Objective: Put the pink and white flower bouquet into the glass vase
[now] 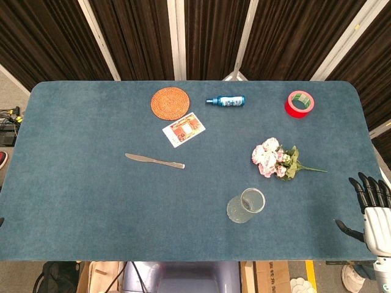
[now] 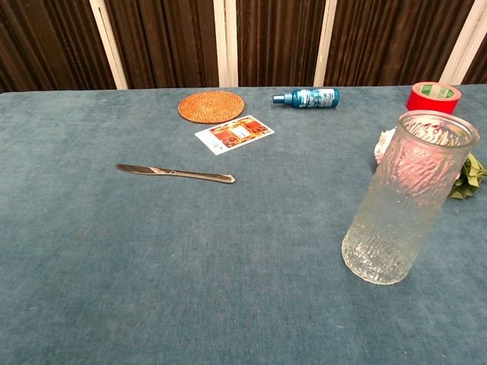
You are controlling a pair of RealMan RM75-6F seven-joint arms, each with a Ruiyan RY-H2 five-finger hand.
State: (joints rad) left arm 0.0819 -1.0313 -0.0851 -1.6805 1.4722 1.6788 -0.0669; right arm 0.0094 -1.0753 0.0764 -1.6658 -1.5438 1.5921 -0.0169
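The pink and white flower bouquet point(image 1: 276, 160) lies on its side on the blue table, blooms to the left and stem pointing right. In the chest view only its green leaves point(image 2: 472, 175) and a sliver of petals show behind the vase. The glass vase point(image 1: 246, 205) point(image 2: 403, 199) stands upright and empty, just in front of the bouquet. My right hand point(image 1: 371, 210) hovers at the table's right front corner, fingers spread, holding nothing, well right of both. My left hand is out of sight but for a fingertip at the head view's left edge.
A butter knife point(image 1: 154, 160) point(image 2: 175, 173) lies left of centre. At the back are a woven coaster point(image 1: 170, 103) point(image 2: 211, 106), a printed card point(image 1: 183, 129) point(image 2: 233, 134), a blue spray bottle point(image 1: 225, 101) point(image 2: 307, 97) and a red tape roll point(image 1: 300, 104) point(image 2: 434, 96).
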